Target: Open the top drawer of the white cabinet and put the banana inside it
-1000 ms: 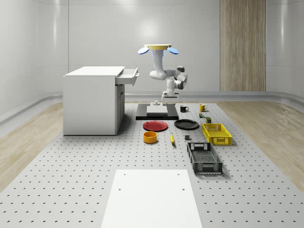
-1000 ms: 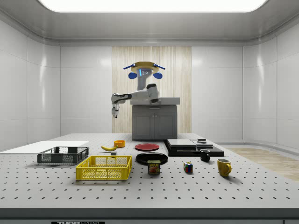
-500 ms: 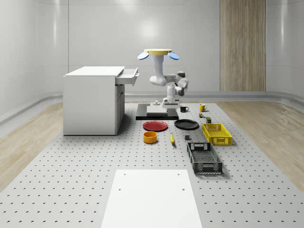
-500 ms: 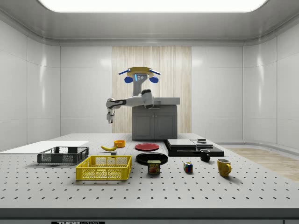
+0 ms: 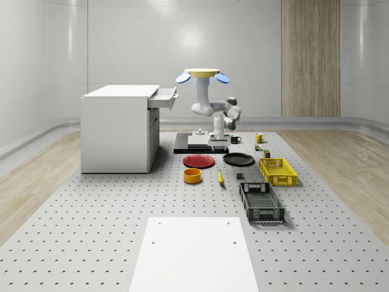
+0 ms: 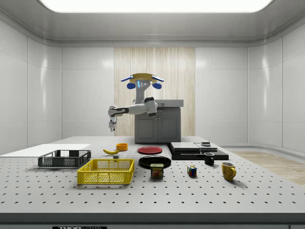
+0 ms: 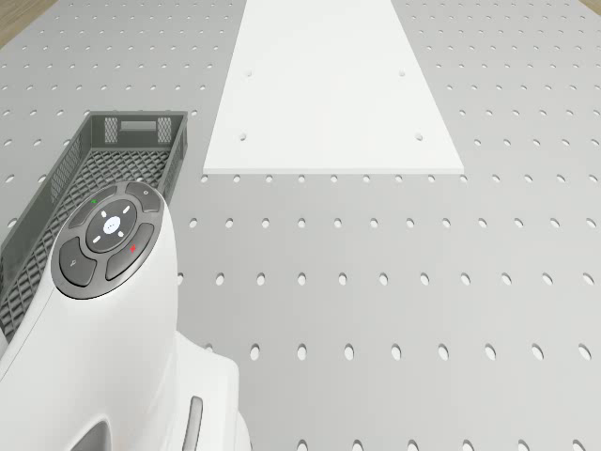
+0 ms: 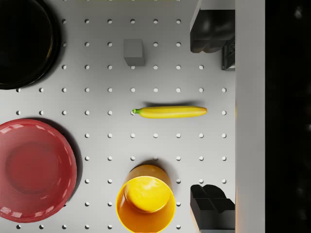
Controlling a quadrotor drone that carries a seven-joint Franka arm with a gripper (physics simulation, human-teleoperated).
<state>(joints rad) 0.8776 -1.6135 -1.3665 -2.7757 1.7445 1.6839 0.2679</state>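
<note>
Yellow curved banana (image 8: 170, 112) lies on the perforated grey desk (image 8: 97, 97) just beside the orange bowl (image 8: 146, 201), so the spread, empty hand (image 8: 212, 121) descending could clip that bowl.

Not much text here. In the side view, the small can (image 6: 157, 170) on the table (image 6: 190, 200) has a label w/ a word that looks like "SPAM", in yellow letters on dark ground; I am not fully sure of it. On the table's front edge a small black plate (image 6: 79, 227) reads approx. "THORLABS", its lower part cut off. In the drone view, the round button pad (image 7: 105, 239) on my arm (image 7: 113, 357) has a green mark, a red mark and tiny white signs I cannot read. No nrs. readable.
</note>
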